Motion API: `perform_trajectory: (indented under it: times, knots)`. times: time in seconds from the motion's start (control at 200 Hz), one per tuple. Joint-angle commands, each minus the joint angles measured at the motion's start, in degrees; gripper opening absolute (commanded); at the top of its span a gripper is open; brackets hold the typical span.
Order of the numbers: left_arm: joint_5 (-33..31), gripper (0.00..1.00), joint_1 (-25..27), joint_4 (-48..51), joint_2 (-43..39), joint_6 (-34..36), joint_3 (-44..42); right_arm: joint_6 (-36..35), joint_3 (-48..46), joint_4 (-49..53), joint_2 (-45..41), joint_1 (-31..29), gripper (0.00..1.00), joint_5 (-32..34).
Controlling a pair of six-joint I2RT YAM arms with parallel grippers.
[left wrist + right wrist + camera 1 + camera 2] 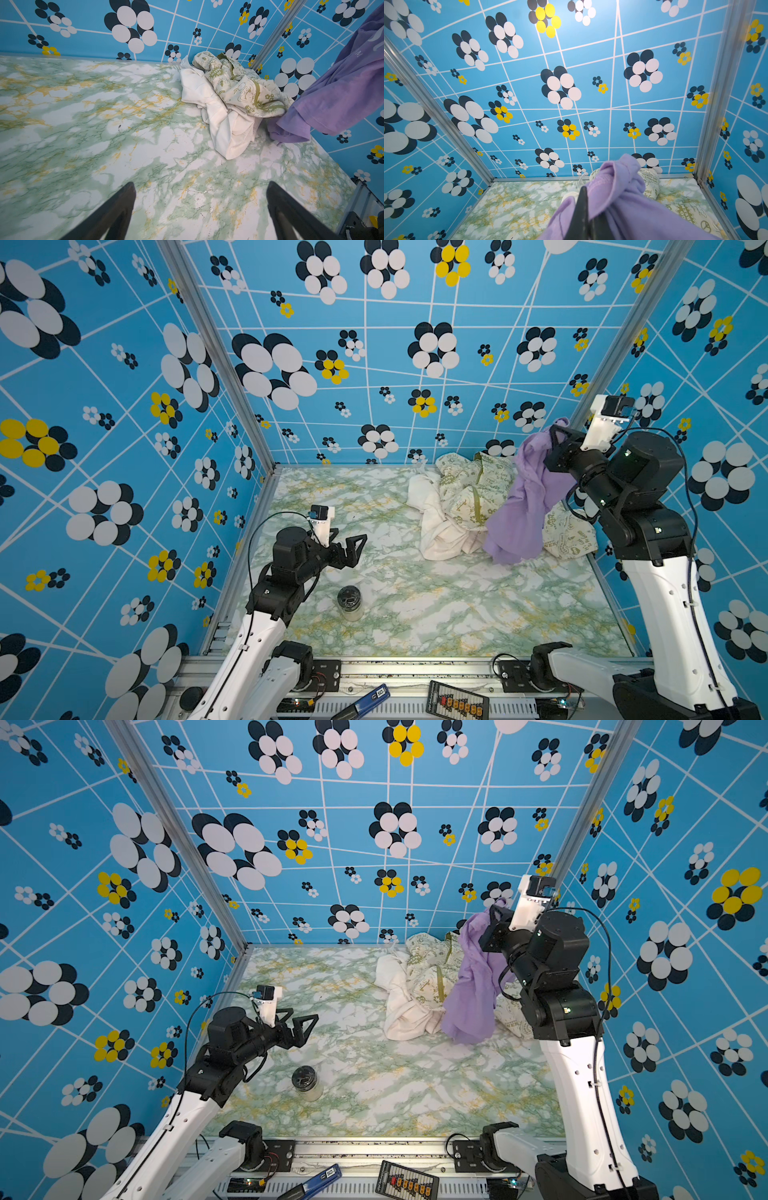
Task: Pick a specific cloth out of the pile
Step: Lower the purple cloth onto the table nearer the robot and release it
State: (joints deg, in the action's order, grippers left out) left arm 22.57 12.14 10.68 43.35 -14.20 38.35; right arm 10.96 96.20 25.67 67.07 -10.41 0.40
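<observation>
The lavender cloth (524,502) (473,986) hangs from my right gripper (557,434) (496,912), which is shut on its top edge, raised high at the back right. Its lower end drapes down to the table beside the pile (461,497) (419,986) of cream printed and plain white fabric. In the right wrist view the cloth (623,197) bunches over the shut gripper (586,199). My left gripper (353,545) (305,1025) (200,187) is open and empty over the table's left part. In the left wrist view the pile (226,99) and the hanging cloth (336,91) show.
A small jar with a dark lid (350,603) (306,1083) stands on the marbled table (457,605) near the left arm. Blue patterned walls (374,364) close in the back and sides. Tools lie on the front rail (415,672).
</observation>
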Motion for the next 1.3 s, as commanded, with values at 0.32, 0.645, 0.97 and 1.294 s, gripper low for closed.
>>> perform_trajectory:
  times: [0.32,0.645,0.97,1.294]
  knots:
    - [-0.3,0.99,1.5,-1.5,-0.5,-0.3,0.4,-10.1,-13.7,9.9,8.1,-15.8,0.00,-4.2]
    - [-0.8,0.99,2.4,-1.3,-0.5,0.4,0.9,-9.0,-18.6,10.8,10.4,-19.1,0.80,-3.9]
    - [-2.8,0.99,5.8,0.9,1.2,3.5,3.1,-9.1,-21.1,10.2,5.8,-18.7,0.93,2.3]
    - [-5.1,0.99,10.1,1.9,3.6,6.0,5.2,-6.2,-26.7,12.6,2.7,-15.8,0.91,3.2]
